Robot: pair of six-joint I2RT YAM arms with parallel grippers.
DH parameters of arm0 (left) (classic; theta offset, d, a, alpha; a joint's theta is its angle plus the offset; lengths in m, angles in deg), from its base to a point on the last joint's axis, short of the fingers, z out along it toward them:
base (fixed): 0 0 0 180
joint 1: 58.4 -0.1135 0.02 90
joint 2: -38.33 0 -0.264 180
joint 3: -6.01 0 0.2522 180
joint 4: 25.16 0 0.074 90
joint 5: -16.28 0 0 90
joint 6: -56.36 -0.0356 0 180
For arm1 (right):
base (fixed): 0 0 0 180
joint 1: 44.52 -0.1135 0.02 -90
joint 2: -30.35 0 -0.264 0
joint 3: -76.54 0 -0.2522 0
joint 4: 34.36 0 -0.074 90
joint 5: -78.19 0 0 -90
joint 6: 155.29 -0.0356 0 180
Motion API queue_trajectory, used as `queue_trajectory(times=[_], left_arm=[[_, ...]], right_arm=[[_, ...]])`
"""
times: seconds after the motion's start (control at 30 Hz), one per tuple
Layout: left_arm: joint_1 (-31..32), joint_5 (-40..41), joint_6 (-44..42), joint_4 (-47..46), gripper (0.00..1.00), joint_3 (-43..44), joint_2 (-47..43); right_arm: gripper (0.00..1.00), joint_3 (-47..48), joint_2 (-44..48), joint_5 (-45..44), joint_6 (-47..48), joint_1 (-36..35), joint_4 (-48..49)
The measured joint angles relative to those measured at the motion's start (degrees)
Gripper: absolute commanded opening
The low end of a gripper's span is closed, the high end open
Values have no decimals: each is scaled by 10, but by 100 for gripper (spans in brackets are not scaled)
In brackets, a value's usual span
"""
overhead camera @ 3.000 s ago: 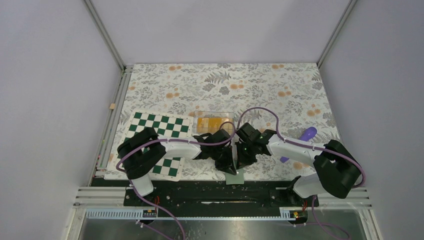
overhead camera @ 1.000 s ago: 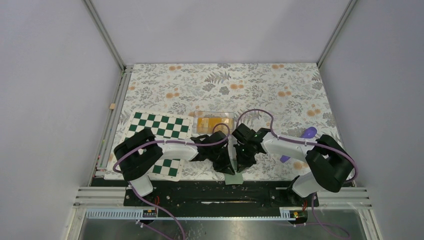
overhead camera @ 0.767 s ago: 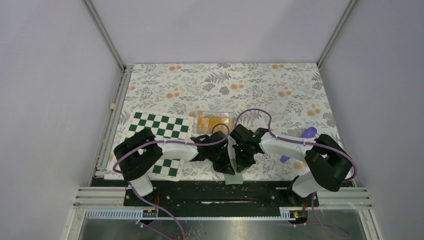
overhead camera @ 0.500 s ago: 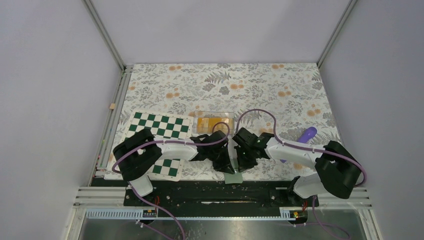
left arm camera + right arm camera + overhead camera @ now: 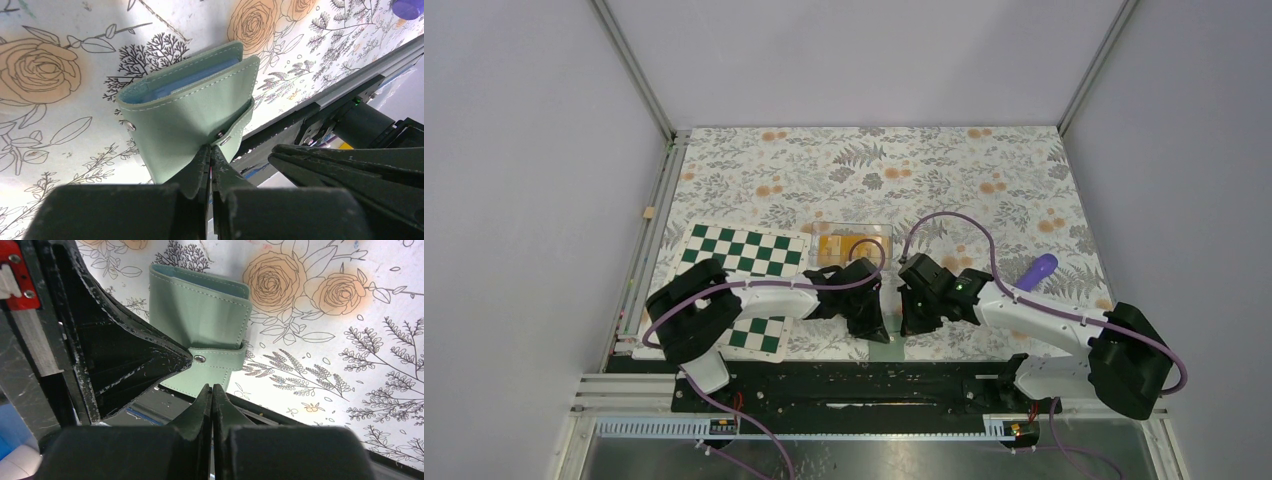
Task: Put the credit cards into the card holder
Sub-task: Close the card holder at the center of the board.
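Tablecloth (image 5: 984, 170), floral, inside pale-walled booth (image 5: 864, 60); left gripper (image 5: 210, 156) and right gripper (image 5: 211, 390) both closed, tips at mint card holder (image 5: 190, 115).

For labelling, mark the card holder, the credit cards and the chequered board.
card holder (image 5: 192, 117), left wrist view, green front flap.
credit cards (image 5: 852, 245), top external view, middle of the orange cards.
chequered board (image 5: 744, 250), top external view, far uncovered squares.

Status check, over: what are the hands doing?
Left hand shut on card holder, at snap flap. Right hand shut, empty, alongside. Credit cards in clear tray. Purple object off right, not blocking.
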Motion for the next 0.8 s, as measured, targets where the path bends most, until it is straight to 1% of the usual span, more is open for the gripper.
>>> queue_trajectory(times=[0.4, 0.8], left_arm=[[1, 0, -26, 16, 0, 16, -2], [2, 1, -26, 37, 0, 16, -2]], right_arm=[[0, 0, -14, 5, 0, 0, 21], [0, 0, -57, 21, 1, 0, 46]])
